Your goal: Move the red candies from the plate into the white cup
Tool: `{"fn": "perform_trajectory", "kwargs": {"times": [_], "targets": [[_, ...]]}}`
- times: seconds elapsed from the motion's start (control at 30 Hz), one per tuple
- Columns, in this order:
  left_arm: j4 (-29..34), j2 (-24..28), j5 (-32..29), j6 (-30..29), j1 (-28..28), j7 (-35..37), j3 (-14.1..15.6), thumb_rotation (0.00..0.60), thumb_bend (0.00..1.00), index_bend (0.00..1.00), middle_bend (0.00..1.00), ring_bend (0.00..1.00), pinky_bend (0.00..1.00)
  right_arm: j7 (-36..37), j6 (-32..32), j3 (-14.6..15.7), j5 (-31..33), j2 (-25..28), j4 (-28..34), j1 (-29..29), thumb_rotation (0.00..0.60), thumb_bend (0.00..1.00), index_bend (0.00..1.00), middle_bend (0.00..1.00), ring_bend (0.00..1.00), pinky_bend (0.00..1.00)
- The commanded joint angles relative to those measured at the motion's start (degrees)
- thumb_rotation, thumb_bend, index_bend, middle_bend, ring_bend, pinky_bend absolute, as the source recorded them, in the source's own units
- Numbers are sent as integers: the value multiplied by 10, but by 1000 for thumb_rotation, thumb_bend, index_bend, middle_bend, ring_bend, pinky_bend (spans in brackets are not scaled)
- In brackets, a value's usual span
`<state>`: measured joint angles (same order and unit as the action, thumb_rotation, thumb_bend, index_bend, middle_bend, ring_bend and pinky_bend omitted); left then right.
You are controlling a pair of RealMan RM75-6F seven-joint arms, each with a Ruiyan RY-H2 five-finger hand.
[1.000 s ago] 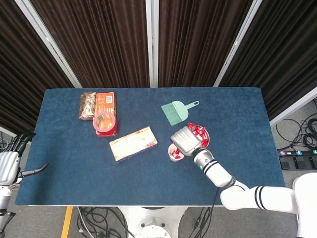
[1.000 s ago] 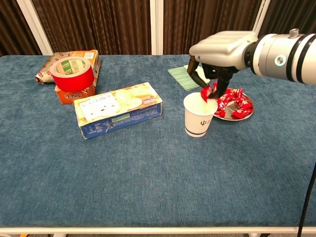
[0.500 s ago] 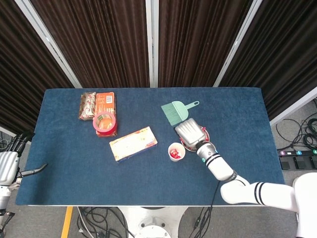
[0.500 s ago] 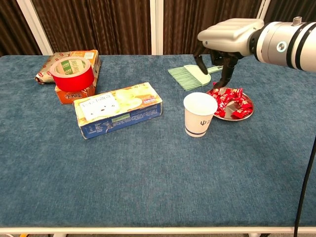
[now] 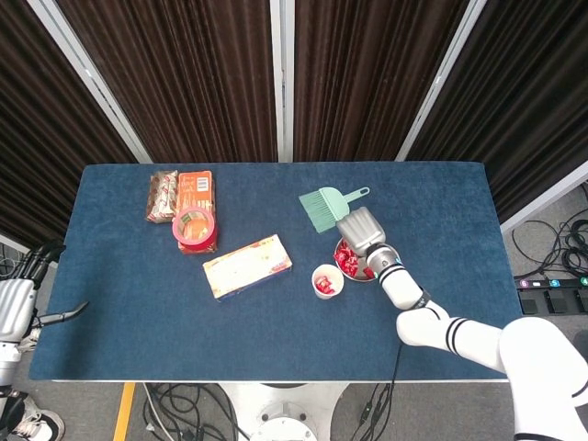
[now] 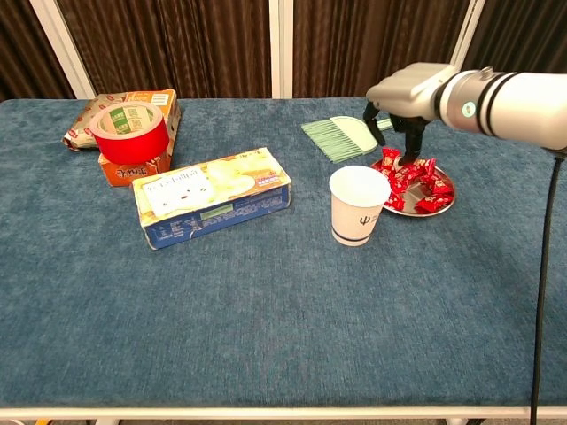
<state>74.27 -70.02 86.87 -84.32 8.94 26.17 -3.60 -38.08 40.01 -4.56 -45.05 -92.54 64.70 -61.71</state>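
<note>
- Reaching down over the plate [image 6: 440, 197], the right hand [image 6: 403, 93] is lowering its fingers [image 6: 413, 142] onto the red candies [image 6: 412, 180]; a second ago it was holding a candy above the white cup [image 6: 357, 204], so that piece is now lying in the cup.
- Its fingers are hanging slightly apart, touching the pile and not clamping anything yet.
- Most candies are sitting on the plate, just right of the cup, so several trips are likely remaining.
- The left hand [image 5: 16, 308] is resting off the table [image 6: 266, 310] edge, fingers spread, holding nothing.
</note>
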Motion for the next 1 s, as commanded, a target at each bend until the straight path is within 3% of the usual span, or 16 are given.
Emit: {"fn": "perform_trajectory", "kwargs": {"times": [0.03, 0.5, 1.0], "targets": [[-1, 1, -1, 1, -1, 1, 0, 245, 106, 166, 156, 99, 203, 8, -28, 2, 2, -28, -39, -11, 600, 101, 485, 1000, 1000, 1000], [-11, -2, -5, 6, 0, 9, -1, 246, 106, 166, 156, 99, 204, 11, -72, 8, 16, -70, -117, -21, 600, 101, 474, 1000, 1000, 1000], [-18, -4, -7, 8, -1, 15, 0, 248, 105, 166, 155, 99, 203, 2, -96, 16, 43, -82, -140, -28, 600, 153, 577, 1000, 1000, 1000]]}}
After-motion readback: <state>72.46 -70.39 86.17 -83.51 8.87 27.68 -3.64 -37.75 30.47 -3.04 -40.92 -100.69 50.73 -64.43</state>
